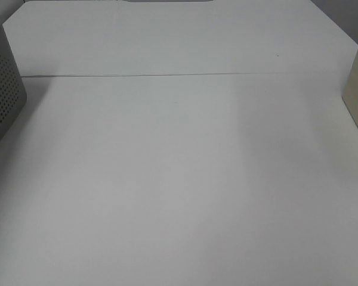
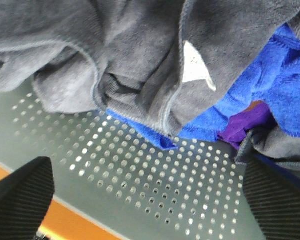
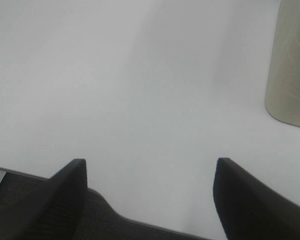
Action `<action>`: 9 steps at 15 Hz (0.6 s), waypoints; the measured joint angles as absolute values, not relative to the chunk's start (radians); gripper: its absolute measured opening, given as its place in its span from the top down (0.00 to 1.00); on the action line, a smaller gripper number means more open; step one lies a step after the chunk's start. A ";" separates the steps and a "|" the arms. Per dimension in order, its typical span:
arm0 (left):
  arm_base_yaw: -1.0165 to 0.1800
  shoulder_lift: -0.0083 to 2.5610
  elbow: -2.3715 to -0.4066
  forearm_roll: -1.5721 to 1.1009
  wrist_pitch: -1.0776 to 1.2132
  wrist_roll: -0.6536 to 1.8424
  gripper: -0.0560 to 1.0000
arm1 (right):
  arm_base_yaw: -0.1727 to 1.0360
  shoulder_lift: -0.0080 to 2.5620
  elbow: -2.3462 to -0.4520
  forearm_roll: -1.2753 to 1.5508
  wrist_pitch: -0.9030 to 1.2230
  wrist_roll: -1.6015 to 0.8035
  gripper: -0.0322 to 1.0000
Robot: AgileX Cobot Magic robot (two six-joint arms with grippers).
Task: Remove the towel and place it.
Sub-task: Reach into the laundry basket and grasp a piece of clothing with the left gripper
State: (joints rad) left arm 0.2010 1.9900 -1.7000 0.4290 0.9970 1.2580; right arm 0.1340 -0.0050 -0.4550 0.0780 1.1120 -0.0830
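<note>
Here, plush dark towel [image 2: 135,55] in soft folds against perforated grey basket [image 2: 155,185].

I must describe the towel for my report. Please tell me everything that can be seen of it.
The towel shows only in the left wrist view: dark, greyish navy plush cloth, plain, with stitched hems and a small white label. It lies crumpled in deep folds inside the grey basket, on its perforated surface and over a bright blue cloth. Its full length is hidden. The left gripper, open, does not touch it.
</note>
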 joint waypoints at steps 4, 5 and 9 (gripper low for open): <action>0.201 2.037 -1.700 0.425 0.989 1.266 0.08 | 0.134 -0.005 -0.455 0.078 1.112 -0.083 0.30; 0.201 2.055 -1.700 0.421 0.988 1.271 0.08 | 0.134 -0.005 -0.455 0.078 1.112 -0.083 0.30; 0.201 2.104 -1.700 0.414 0.988 1.281 0.12 | 0.134 -0.005 -0.455 0.078 1.112 -0.083 0.30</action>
